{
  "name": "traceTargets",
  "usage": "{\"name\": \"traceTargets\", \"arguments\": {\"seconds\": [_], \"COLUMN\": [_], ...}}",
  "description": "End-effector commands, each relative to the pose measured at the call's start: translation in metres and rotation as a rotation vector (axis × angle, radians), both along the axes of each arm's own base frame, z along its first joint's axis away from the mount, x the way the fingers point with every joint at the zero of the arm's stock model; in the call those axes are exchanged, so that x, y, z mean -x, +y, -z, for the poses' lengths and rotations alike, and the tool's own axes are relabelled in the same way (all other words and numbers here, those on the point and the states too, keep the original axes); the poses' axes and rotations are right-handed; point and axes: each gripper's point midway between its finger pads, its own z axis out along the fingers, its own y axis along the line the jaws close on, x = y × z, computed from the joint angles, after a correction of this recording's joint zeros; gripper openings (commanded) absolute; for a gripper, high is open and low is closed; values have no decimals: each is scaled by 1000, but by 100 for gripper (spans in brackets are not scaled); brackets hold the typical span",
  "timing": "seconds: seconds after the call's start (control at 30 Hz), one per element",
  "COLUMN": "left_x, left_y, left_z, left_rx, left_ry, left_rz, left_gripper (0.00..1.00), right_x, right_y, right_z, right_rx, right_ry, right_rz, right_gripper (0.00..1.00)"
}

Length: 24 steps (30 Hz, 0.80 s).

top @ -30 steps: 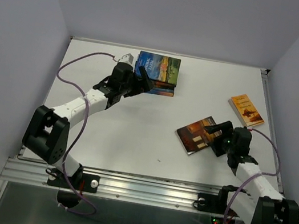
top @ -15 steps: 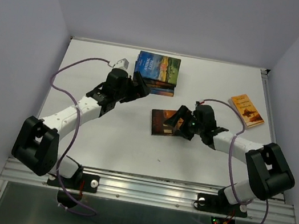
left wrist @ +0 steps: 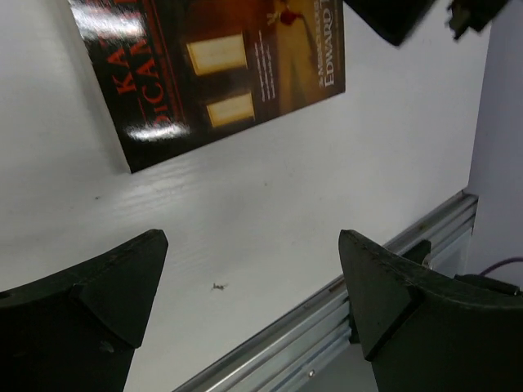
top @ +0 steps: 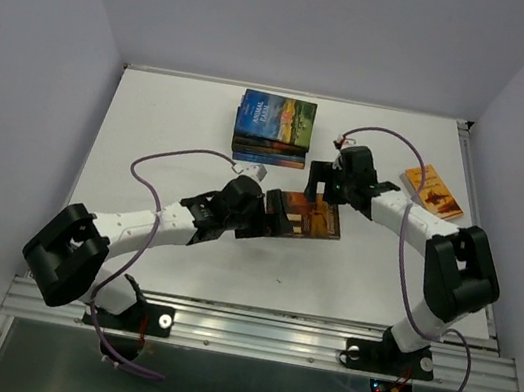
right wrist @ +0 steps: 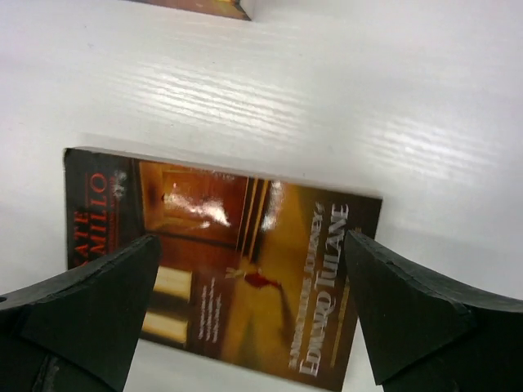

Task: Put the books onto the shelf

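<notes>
Top external: dark brown book (top: 307,216) lies flat, cover up, near the centre of the worktop (top: 170,139). Nothing grips it. Left hand (left wrist: 249,245) sits at its 9 o'clock edge, fingers spread wide. In left wrist view the book lies ahead of the fingertips, clear of them. Right hand (right wrist: 251,239) is at its 12 o'clock edge, fingers equally spread and empty, with the cover framed between them in right wrist view. Whether it touches the book I cannot tell. Stack of books (top: 274,129) lies at 12 o'clock from it, and an orange-brown book (top: 432,192) lies flat at 2 o'clock by the worktop's edge. No shelf shows in any view.

My read: this is the pickup of the brown book, both hands posed at it, nothing lifted. The next move calls for raising one edge off the surface, one hand bracing while the other slips a finger under. Then I close on the thin spine.
</notes>
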Motion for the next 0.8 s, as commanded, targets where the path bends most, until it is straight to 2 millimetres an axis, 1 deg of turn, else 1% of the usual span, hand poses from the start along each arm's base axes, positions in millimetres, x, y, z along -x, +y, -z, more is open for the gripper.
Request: {"name": "traceTargets", "arguments": {"seconds": [0.0, 0.03, 0.07, 0.1, 0.13, 0.17, 0.2, 0.23, 0.27, 0.3, 0.37, 0.43, 0.47, 0.53, 0.57, 0.6, 0.63, 0.67, 0.7, 0.73, 0.77], "left_x": [22, 24, 26, 29, 29, 31, 30, 28, 24, 22, 17, 17, 17, 18, 17, 18, 16, 16, 11, 11, 10], "left_y": [-29, -33, -39, -44, -47, -50, -52, -54, -57, -56, -60, -57, -56, -48, -45, -37, -35, -29, -22, -16, -11], "left_z": [1, 3, 0, 0, 2, 3, 4, 10, 8, 16, 16, 27, 32, 46, 50, 61, 63, 68, 72, 75, 78], "left_rx": [87, 87, 93, 89, 86, 92, 89, 78, 79, 53, 43, 11, -1, -34, -42, -62, -68, -93, -111, -130, -136], "left_ry": [35, 42, 34, 33, 33, 40, 36, 46, 38, 47, 44, 72, 84, 126, 139, 165, 166, 183, 186, 197, 204], "left_rz": [83, 99, 126, 148, 159, 178, 184, 180, 176, 173, 175, 166, 162, 137, 126, 98, 82, 66, 32, 8, -17], "left_gripper": [99, 99, 99, 99, 99, 99, 99, 99, 99, 99, 99, 99, 99, 99, 99, 99, 99, 99, 99, 99, 99], "right_x": [-27, -32, -42, -43, -39, -41, -38, -35, -33, -30, -22, -8, -3, 8, 19, 25, 32, 45, 53, 58, 75], "right_y": [16, 16, 18, 17, 14, 14, 13, 12, 11, 7, -2, -8, -11, -13, -18, -20, -21, -23, -23, -22, -21], "right_z": [11, 29, 27, 33, 48, 49, 54, 58, 63, 67, 74, 83, 85, 86, 93, 92, 94, 99, 100, 96, 101], "right_rx": [164, 214, 248, 275, 301, 319, 328, 332, 331, 336, 336, 329, 326, 304, 303, 290, 281, 267, 237, 214, 178], "right_ry": [-80, -70, -95, -79, -29, -32, -23, -15, -1, 30, 76, 126, 143, 182, 216, 239, 256, 287, 326, 331, 381], "right_rz": [-307, -365, -406, -437, -467, -489, -505, -517, -516, -479, -456, -421, -403, -365, -351, -315, -307, -309, -260, -247, -244], "right_gripper": [100, 100, 100, 100, 100, 100, 100, 100, 100, 100, 100, 100, 100, 100, 100, 100, 100, 100, 99, 98, 98]}}
